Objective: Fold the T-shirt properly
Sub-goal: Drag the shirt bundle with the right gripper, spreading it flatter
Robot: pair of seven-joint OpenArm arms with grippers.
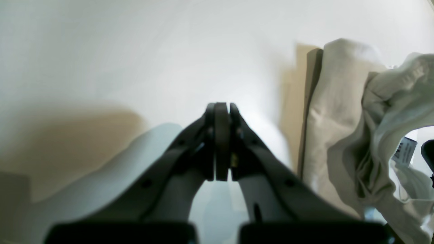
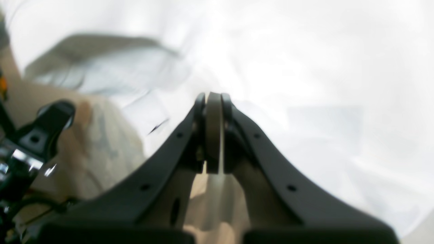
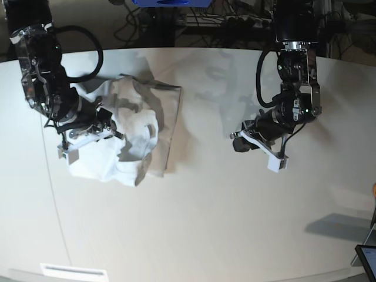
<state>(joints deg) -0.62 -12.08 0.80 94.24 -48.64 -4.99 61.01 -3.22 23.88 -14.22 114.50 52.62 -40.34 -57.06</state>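
The white T-shirt lies crumpled and partly bunched on the left side of the off-white table. My right gripper is moving well above the middle of the shirt. In the right wrist view that gripper is shut, with wrinkled white T-shirt cloth just beyond it and no cloth seen between the pads. My left gripper hangs over bare table to the right of the shirt, apart from it. Close up, the left gripper is shut and holds nothing. The T-shirt and its neck label lie off to its right.
Cables and equipment crowd the area behind the table's far edge. A white strip lies at the front left edge, and a dark device pokes in at the bottom right corner.
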